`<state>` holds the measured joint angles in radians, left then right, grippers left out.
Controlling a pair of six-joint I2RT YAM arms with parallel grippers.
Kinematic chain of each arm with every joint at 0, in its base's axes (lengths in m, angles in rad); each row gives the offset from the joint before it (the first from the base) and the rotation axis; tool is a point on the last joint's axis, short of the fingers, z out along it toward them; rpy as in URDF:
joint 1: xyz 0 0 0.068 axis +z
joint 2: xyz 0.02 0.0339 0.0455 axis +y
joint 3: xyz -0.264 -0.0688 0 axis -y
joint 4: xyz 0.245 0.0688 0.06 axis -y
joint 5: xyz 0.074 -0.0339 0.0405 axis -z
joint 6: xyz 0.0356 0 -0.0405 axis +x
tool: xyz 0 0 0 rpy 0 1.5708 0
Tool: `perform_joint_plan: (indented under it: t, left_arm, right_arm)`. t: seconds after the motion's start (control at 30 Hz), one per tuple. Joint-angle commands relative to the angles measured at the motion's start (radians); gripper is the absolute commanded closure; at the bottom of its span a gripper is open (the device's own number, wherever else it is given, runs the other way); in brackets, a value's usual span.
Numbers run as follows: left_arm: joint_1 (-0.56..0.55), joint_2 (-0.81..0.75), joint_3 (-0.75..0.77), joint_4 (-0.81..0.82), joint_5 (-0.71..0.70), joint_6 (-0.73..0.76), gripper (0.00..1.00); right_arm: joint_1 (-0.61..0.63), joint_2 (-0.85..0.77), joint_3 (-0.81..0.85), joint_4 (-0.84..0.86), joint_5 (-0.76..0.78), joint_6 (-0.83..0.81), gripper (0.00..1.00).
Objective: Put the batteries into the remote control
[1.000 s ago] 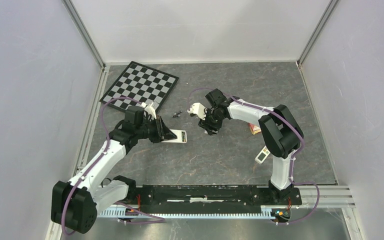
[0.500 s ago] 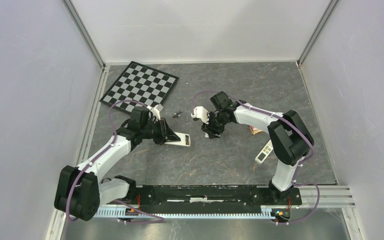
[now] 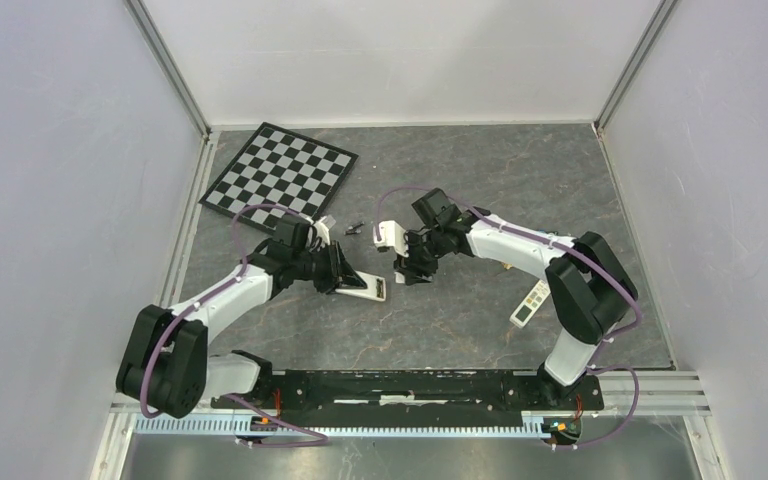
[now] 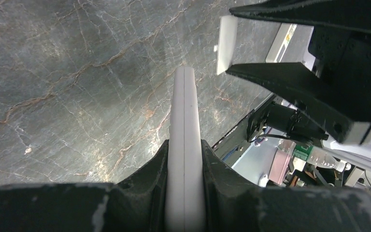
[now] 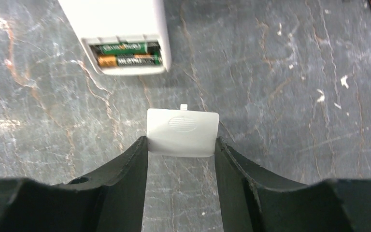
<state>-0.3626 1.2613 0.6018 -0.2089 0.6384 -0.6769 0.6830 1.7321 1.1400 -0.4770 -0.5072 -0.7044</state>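
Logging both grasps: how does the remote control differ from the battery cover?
The remote control is the larger body, its compartment open with two batteries inside; the battery cover is a small thin plate with a ridged mark. The left gripper clamps the remote control, the right gripper the battery cover. Both are white.

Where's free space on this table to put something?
Bare grey marbled tabletop: far right, beyond the right arm, and the near strip before the black base rail. Crowded: the middle, where left gripper and right gripper meet at the white rectangular remote control.
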Motion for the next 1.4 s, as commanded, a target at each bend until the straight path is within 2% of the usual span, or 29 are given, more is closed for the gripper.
perform_joint_plan:
  t: [0.0,0.5,1.37]
  left_arm:
    - [-0.011,0.011,0.002,0.06,0.019,-0.043,0.98]
    - [-0.012,-0.004,-0.002,0.06,0.027,-0.058,0.98]
    - [-0.011,-0.019,0.011,0.043,0.049,-0.063,0.98]
  right_arm:
    - [0.041,-0.047,-0.012,0.053,-0.048,-0.01,0.58]
    - [0.114,-0.049,-0.01,0.104,-0.082,0.003,0.58]
    - [0.13,-0.002,0.017,0.092,-0.047,-0.015,0.59]
